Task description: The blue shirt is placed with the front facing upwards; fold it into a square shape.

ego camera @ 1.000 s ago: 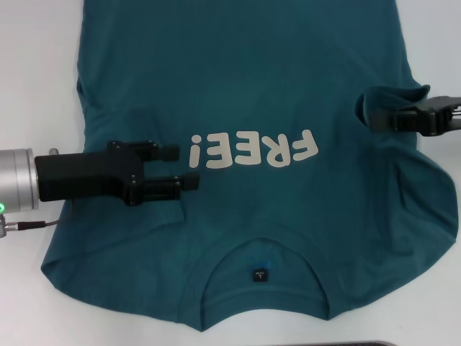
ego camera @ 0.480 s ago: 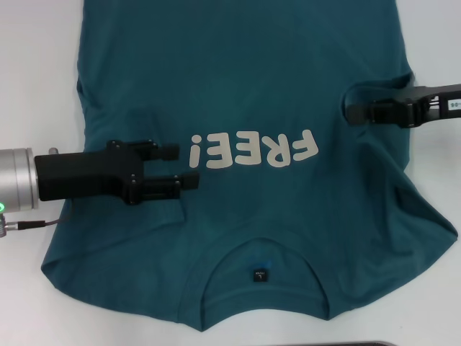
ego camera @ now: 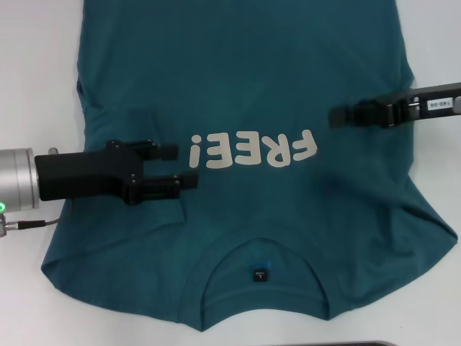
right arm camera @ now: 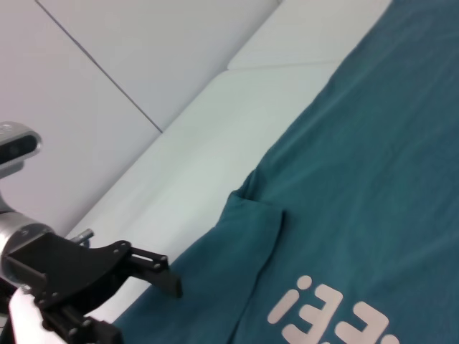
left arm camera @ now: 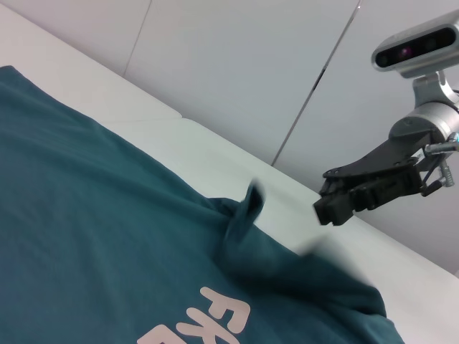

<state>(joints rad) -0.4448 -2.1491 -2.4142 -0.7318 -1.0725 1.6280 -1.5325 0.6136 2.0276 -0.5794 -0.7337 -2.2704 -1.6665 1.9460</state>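
The blue shirt lies spread flat on the white table, its collar and small dark neck label nearest me and the white "FREE!" lettering facing up. My left gripper is open, hovering low over the shirt just left of the lettering with nothing between its fingers. My right gripper reaches in from the right, above the shirt beside the lettering's other end. In the left wrist view a small blurred peak of cloth stands apart from the right gripper.
White table shows on both sides of the shirt. The left sleeve corner and right sleeve corner lie near the front edge. A dark strip runs along the bottom of the head view.
My right gripper has moved left, from the shirt's right edge to over the chest. The fold of cloth bunched at its tip earlier is gone but that edge does not lie flat. The left arm has not moved.
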